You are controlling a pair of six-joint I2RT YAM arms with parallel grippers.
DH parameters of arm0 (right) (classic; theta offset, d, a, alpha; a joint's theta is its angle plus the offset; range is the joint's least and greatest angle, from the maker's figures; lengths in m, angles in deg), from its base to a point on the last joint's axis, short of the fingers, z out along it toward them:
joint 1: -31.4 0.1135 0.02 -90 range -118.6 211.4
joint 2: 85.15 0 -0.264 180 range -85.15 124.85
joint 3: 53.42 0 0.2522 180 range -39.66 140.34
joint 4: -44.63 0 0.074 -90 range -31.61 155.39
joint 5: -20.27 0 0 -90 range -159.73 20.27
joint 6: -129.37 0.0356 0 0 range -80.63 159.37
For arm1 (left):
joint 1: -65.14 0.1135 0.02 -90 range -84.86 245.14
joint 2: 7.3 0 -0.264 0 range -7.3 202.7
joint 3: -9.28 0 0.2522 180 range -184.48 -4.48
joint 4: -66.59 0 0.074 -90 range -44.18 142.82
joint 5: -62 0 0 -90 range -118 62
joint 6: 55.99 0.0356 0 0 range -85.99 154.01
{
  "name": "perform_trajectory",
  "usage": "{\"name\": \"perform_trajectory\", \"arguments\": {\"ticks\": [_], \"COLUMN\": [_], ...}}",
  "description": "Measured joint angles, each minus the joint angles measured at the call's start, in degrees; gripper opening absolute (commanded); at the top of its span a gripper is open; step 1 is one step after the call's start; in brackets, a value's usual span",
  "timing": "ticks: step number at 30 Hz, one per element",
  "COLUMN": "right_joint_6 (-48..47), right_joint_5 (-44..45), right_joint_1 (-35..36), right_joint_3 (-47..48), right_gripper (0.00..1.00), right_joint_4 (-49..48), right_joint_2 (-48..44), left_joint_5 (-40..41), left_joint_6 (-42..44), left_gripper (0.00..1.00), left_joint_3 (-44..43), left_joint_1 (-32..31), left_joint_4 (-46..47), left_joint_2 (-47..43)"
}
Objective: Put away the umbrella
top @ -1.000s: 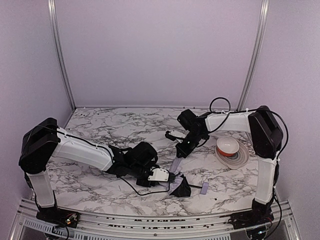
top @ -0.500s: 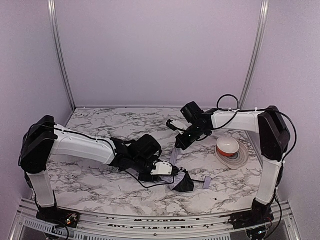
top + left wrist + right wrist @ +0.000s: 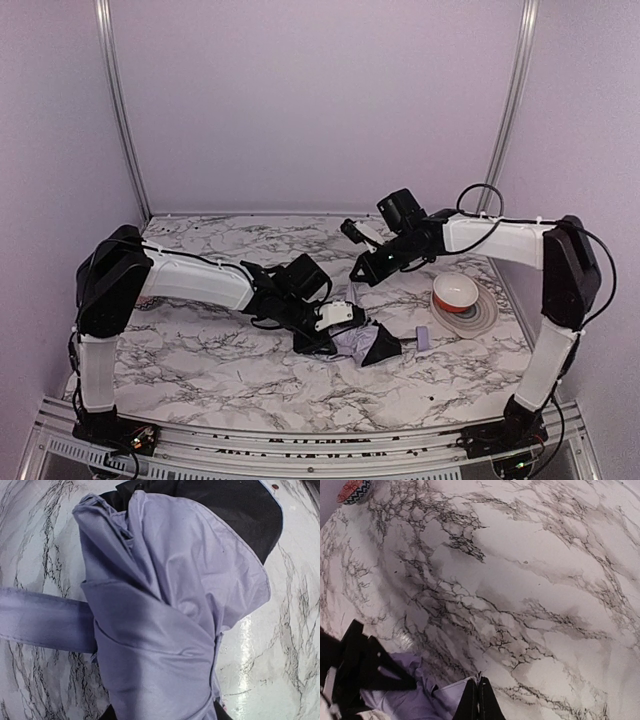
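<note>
The umbrella [image 3: 352, 342] lies bunched on the marble table, pale lavender fabric with the black inner side [image 3: 381, 350] showing at its right. Its small lavender handle [image 3: 422, 338] lies just to the right. My left gripper [image 3: 335, 322] is shut on the folded fabric, which fills the left wrist view [image 3: 165, 605]; only the dark jaw tips show at the bottom edge. The fabric strap [image 3: 42, 622] runs off to the left. My right gripper [image 3: 362, 275] is shut on the strap's end [image 3: 452, 692] and holds it above the bundle; its fingers [image 3: 479, 700] are pressed together.
An orange-and-white bowl [image 3: 455, 291] stands on a round plate [image 3: 484, 318] at the right, close to the right arm. A different, patterned object shows in the right wrist view's top left corner [image 3: 354, 491]. Pale walls and metal posts [image 3: 118, 110] enclose the table.
My left gripper has carried the umbrella bundle to the right and a little farther back. My right gripper has moved up, holding the strap.
</note>
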Motion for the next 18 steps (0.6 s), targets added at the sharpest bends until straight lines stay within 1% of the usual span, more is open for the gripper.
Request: {"name": "perform_trajectory", "arguments": {"ticks": [2, 6, 9, 12, 14, 18], "right_joint_6": [2.1, 4.9, 7.4, 8.9, 9.5, 10.3], "right_joint_5": [-3.1, -6.3, -9.7, -12.0, -12.5, -11.5], "right_joint_1": [-0.6, -0.7, -0.6, 0.6, 1.0, 1.3], "right_joint_3": [-5.4, -10.5, -13.9, -15.1, -16.1, -19.3], "right_gripper": [0.00, 0.00, 0.00, 0.00, 0.00, 0.00], "right_joint_4": [-1.7, -3.3, -5.6, -6.9, -7.8, -8.5], "right_joint_2": [-6.9, -12.6, -14.2, -14.3, -15.0, -18.8], "left_joint_5": [-3.7, -10.4, -15.1, -19.1, -21.4, -24.9], "left_joint_6": [-3.5, -10.0, -13.7, -17.3, -20.1, -22.6], "left_gripper": [0.00, 0.00, 0.00, 0.00, 0.00, 0.00], "left_joint_3": [-0.2, -0.9, -2.5, -3.3, -3.3, -2.6], "left_joint_1": [1.5, 3.2, 3.2, 3.7, 4.6, 5.6], "left_joint_4": [0.2, 0.3, 0.0, -0.2, 0.2, 1.2], "left_joint_2": [0.2, 1.3, 3.1, 4.4, 4.9, 5.1]}}
